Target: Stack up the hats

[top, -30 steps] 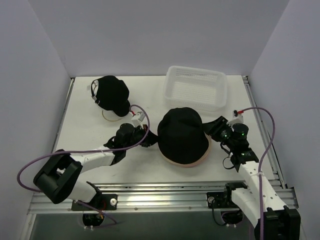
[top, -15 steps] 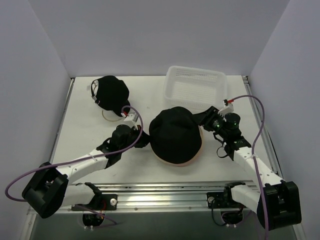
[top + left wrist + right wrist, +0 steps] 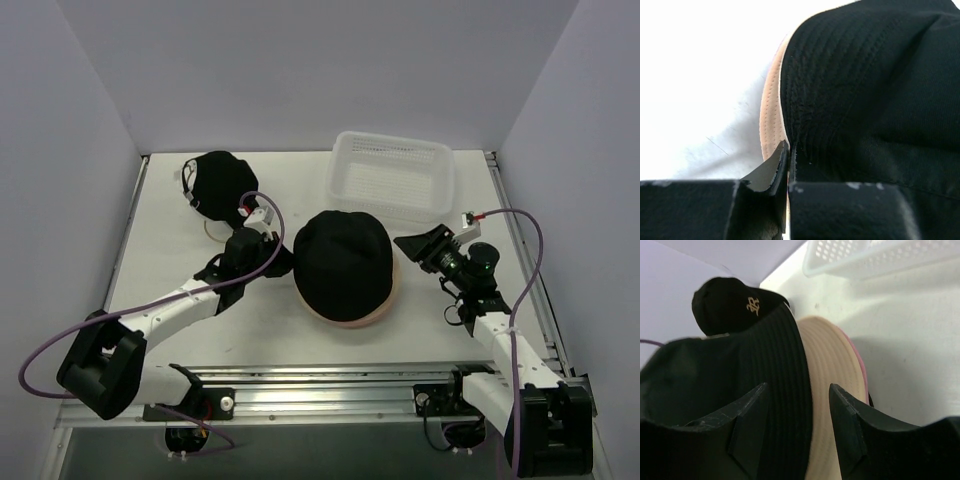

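A black bucket hat [image 3: 343, 262] tops a stack in the middle of the table, over a tan hat's brim [image 3: 387, 297] and a thin pink edge [image 3: 860, 365]. My left gripper [image 3: 282, 262] is shut on the black hat's left brim [image 3: 805, 100], with the tan brim [image 3: 771, 115] beside it. My right gripper [image 3: 418, 243] is open just right of the stack, and its fingers [image 3: 797, 386] frame the black brim [image 3: 775, 370] and the tan brim [image 3: 827, 370] without touching them. A black cap [image 3: 222, 185] with a gold logo [image 3: 735, 300] sits at the back left. No white cap shows.
A white mesh basket [image 3: 392, 175] stands at the back right, close behind the stack, and also shows in the right wrist view [image 3: 880, 255]. Bare table lies in front of the stack. Purple walls close in the table on three sides.
The hat stack has slid left and toward the back with my left gripper on the black brim. My right gripper has come off the stack's right side and drawn back.
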`<state>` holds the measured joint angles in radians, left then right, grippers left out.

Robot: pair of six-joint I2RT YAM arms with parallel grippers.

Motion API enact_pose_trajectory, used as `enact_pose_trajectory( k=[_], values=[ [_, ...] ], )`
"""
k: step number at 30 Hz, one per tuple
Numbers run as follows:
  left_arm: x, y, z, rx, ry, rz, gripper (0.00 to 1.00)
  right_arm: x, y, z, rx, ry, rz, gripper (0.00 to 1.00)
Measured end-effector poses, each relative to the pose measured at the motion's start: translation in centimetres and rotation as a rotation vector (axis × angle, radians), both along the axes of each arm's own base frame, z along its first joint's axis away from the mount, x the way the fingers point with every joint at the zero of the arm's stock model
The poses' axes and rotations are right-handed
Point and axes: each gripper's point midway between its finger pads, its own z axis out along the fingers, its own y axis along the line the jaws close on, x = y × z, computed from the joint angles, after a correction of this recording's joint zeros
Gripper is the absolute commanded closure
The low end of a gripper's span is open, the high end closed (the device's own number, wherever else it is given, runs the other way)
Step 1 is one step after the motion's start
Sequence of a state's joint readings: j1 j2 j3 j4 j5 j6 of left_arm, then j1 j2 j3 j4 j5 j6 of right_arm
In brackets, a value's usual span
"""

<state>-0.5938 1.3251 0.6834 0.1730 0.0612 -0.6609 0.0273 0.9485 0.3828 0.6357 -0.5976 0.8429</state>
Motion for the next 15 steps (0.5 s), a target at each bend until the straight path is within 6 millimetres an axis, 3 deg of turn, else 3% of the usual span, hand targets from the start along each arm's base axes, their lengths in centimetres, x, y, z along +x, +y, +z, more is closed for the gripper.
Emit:
enact_pose_trajectory(
  k=[3,6,15],
  values=[
    [0.7,0.4,-0.1,0.020,0.004,0.010,0.98,-1.1,0.3,-2.3,0.021,0.051,0.019,0.53],
    [0.9,0.6,-0.3,0.032,0.013,0.012,0.98,-1.7,0.5,-3.3,0.029,0.068,0.031,0.53],
    [1.1,0.6,-0.3,0.048,0.019,0.003,0.98,-1.8,0.9,-2.3,0.049,0.022,0.053,0.54]
  ],
)
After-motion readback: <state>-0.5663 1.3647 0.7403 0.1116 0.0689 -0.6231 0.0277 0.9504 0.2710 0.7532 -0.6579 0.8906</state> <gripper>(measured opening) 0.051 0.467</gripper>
